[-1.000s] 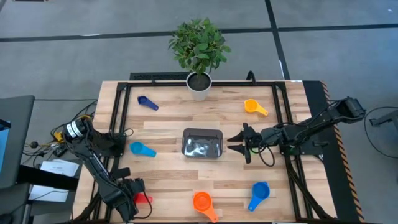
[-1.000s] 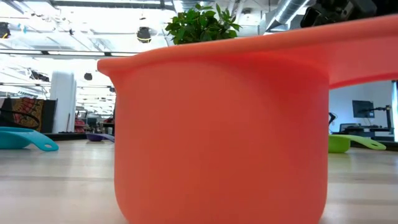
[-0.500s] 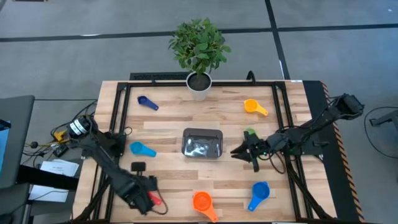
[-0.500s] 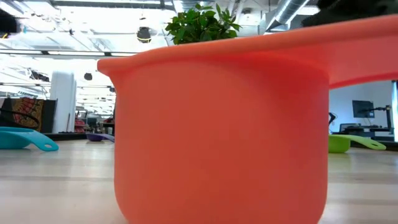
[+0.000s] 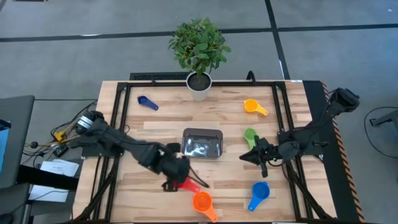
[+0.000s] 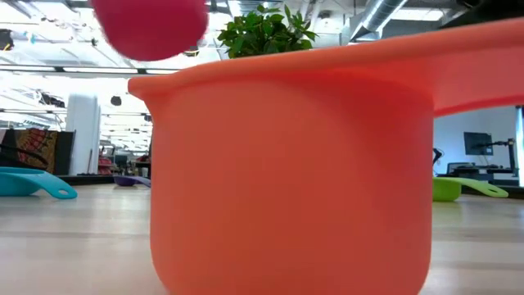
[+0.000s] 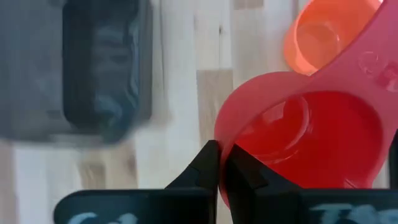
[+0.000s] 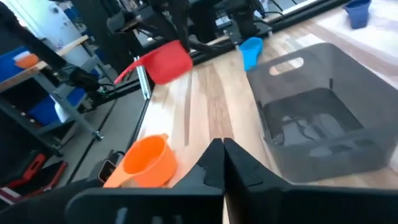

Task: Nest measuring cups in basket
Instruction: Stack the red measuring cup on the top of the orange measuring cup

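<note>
Red cup [image 5: 188,183] hangs just beside the basket [image 5: 202,142], clamped in the left gripper [image 5: 175,165]; right gripper [image 5: 254,155], beside the basket, is clenched empty.

Light wood-plank surface [image 5: 168,118] with black frame rails on it. Dark grey basket [image 5: 202,143] sits at centre. White plant pot [image 5: 199,86] at the far edge, middle. Dark blue cup [image 5: 147,102] far left, yellow cup [image 5: 254,107] far right. Green cup [image 5: 250,135] just right of the basket. Orange cup [image 5: 204,203] at the near edge, blue cup [image 5: 259,193] to its right.
</note>
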{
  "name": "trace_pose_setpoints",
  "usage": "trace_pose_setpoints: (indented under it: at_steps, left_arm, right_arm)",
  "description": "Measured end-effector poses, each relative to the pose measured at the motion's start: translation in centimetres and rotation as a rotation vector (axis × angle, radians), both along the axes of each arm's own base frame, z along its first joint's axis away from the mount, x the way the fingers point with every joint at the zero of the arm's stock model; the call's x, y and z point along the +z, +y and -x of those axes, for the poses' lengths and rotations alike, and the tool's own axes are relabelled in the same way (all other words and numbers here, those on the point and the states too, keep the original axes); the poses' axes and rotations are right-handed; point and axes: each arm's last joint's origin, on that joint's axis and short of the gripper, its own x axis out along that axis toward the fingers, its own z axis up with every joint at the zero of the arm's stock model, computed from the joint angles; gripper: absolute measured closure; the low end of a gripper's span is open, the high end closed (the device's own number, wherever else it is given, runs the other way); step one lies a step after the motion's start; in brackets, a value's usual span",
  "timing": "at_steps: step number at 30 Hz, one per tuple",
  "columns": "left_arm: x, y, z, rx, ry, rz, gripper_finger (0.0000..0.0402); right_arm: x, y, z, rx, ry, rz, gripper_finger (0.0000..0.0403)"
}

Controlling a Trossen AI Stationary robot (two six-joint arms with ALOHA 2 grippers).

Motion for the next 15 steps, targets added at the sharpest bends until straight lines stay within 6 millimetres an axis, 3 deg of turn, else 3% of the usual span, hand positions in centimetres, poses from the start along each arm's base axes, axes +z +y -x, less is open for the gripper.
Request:
trace_pose_setpoints:
  at_steps: [10,15]
  left_arm:
    - [-0.4,-2.5,-7.3,-0.257,-0.041,-0.081,0.0401]
    - [-0.2,-3.7,-9.6,-0.320,-0.008,-0.119,0.0401]
  right_arm:
    - [-0.3,0.7,0.6,0.006,0.034,-0.075,0.0378]
    - [-0.5,0.6,0.6,-0.001,0.058,-0.102,0.0392]
